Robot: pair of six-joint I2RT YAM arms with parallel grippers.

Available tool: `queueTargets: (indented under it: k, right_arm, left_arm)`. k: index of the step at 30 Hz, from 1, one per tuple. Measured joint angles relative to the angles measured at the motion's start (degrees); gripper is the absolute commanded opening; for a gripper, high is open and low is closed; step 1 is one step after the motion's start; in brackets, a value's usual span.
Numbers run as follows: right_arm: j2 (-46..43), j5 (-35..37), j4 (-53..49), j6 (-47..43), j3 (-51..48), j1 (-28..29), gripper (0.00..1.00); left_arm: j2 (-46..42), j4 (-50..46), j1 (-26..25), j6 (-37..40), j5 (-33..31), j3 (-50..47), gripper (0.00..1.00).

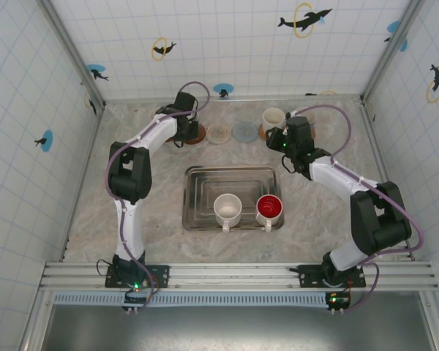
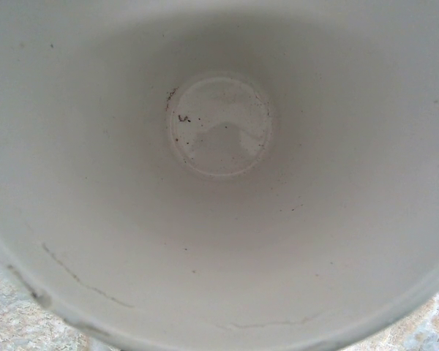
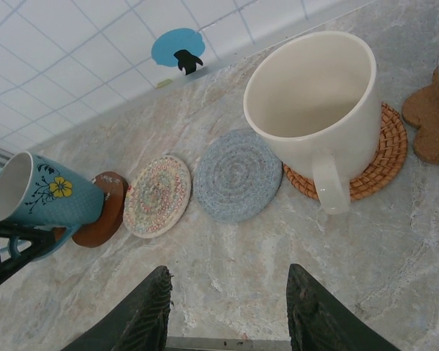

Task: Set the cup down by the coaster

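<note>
A teal cup (image 3: 47, 194) with a yellow flower leans over the brown wooden coaster (image 3: 106, 212) at the back left, its base at the coaster. My left gripper (image 1: 184, 126) is shut on this cup; one black finger (image 3: 14, 245) shows at its lower side. The left wrist view looks straight into the cup's white inside (image 2: 219, 124). My right gripper (image 3: 230, 285) is open and empty, well above bare table in front of the coaster row. In the top view it (image 1: 274, 139) sits just this side of the cream cup (image 1: 274, 117).
Right of the brown coaster lie a multicoloured woven coaster (image 3: 157, 196), a blue-grey one (image 3: 238, 175), an orange rattan one (image 3: 384, 157) bearing a cream cup (image 3: 314, 95), and a cork one (image 3: 428, 121). A metal tray (image 1: 205, 179) mid-table holds a white cup (image 1: 227, 210) and a red cup (image 1: 269, 208).
</note>
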Motion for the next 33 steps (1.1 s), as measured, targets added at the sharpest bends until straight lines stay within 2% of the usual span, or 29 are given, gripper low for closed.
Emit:
queueTargets:
  k: [6, 20, 28, 33]
  right_arm:
    - [0.00, 0.00, -0.02, 0.00, 0.00, 0.00, 0.45]
    - [0.02, -0.15, 0.00, 0.07, 0.00, 0.00, 0.45]
    - [0.02, -0.13, -0.04, 0.31, 0.00, 0.00, 0.49]
    - [0.00, 0.09, -0.63, 0.31, 0.26, 0.15, 0.54]
  left_arm:
    - [0.00, 0.31, 0.00, 0.00, 0.15, -0.02, 0.26]
    - [-0.24, 1.64, 0.00, 0.17, 0.15, -0.59, 0.45]
    - [-6.69, 1.97, 0.00, -0.02, -0.02, -5.66, 0.47]
    - [-16.83, 5.86, -0.15, -1.09, 0.20, -12.74, 0.47]
